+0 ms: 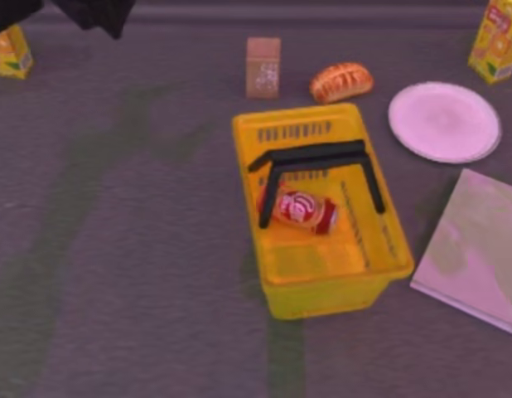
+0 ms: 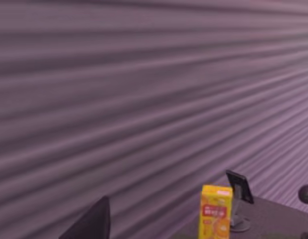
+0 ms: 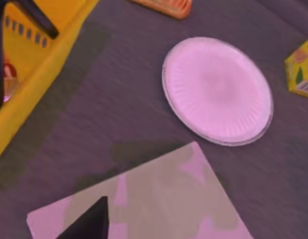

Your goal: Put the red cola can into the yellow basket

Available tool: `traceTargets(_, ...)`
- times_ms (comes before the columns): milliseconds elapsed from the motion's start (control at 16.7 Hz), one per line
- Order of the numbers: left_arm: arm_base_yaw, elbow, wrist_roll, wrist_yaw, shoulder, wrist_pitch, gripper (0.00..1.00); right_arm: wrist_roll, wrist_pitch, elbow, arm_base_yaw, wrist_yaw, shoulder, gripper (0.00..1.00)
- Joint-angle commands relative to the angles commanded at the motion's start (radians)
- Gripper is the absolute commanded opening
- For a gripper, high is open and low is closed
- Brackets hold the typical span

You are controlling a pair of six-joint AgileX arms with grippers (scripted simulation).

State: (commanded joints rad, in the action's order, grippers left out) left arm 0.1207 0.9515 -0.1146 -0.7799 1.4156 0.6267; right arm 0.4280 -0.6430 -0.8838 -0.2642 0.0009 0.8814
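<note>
The red cola can (image 1: 304,211) lies on its side inside the yellow basket (image 1: 322,292), under the black handle (image 1: 318,157). A sliver of the can (image 3: 7,74) shows past the basket wall (image 3: 39,64) in the right wrist view. My right gripper (image 3: 136,231) is out of the top view. It hovers open and empty over a pink-grey board to the basket's right, with one dark finger (image 3: 91,221) showing. My left gripper (image 1: 94,15) is parked at the table's far left corner, open and holding nothing, one finger (image 2: 91,224) in its wrist view.
Behind the basket stand a brown box (image 1: 263,66) and a bread loaf (image 1: 341,81). A pink plate (image 1: 444,121) and the pink-grey board (image 1: 475,249) lie to the right. Juice cartons stand in the far left corner (image 1: 7,51) and far right corner (image 1: 496,40).
</note>
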Motion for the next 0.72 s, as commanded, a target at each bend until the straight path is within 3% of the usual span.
traceTargets(420,-0.094,-0.435,0.006,0.419,-0.772,-0.312,1.0,0.341,-0.506,-0.792,-0.211,0.001,0.775,1.0)
traceTargets(720,-0.128,-0.75,0.06,0.652,-1.191,-0.509,1.0,0.526,-0.787,-1.227,-0.325,0.002,1.2,1.0)
